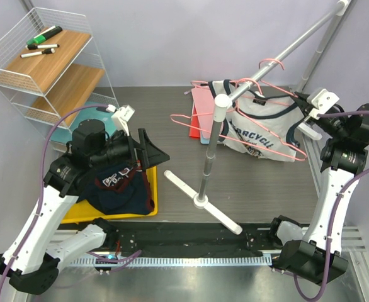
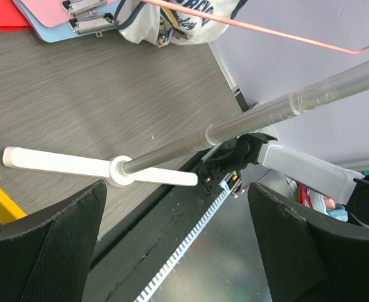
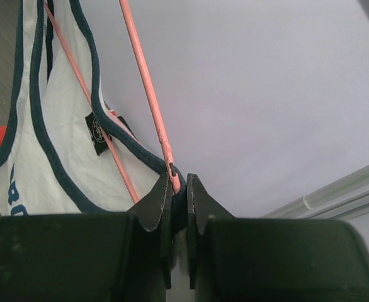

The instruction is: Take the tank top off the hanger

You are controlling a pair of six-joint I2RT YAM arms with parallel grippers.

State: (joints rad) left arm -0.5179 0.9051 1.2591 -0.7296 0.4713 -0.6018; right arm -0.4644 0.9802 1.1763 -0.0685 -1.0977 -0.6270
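A white tank top (image 1: 260, 126) of soft jersey with navy trim and printed lettering hangs on a thin pink wire hanger (image 3: 148, 88). The hanger hooks over a slanting silver metal rail (image 1: 285, 47) above the far right corner of the bench.

My right pincer (image 3: 179, 189) is almost fully closed. It nips the navy-trimmed edge of the shirt where the strap wraps the hanger's outer tip. I cannot tell whether the wire itself is caught between my fingers as well.

I judge the shirt to be light, limp and stretchy. It should drape and slide rather than hold its shape, and the thin wire may swing or snag the strap. The bound trim at the strap or armhole looks the firmest place to hold, and the loose body fabric would only bunch.

My left pincer (image 2: 177, 187) is wide open and holds nothing. It sits over the near left of the bench, just to the right of a dark navy garment (image 1: 121, 185) heaped in a yellow plastic tray (image 1: 109, 217).

The rail's upright pole rises from a white bar-shaped base (image 1: 200, 200) by the near edge of the bench. Another pink hanger hangs on the rail, and pink and red clipboards (image 1: 200, 116) lie near the far edge. A white wire shelf with wooden boards (image 1: 46, 56) fills the far left corner.
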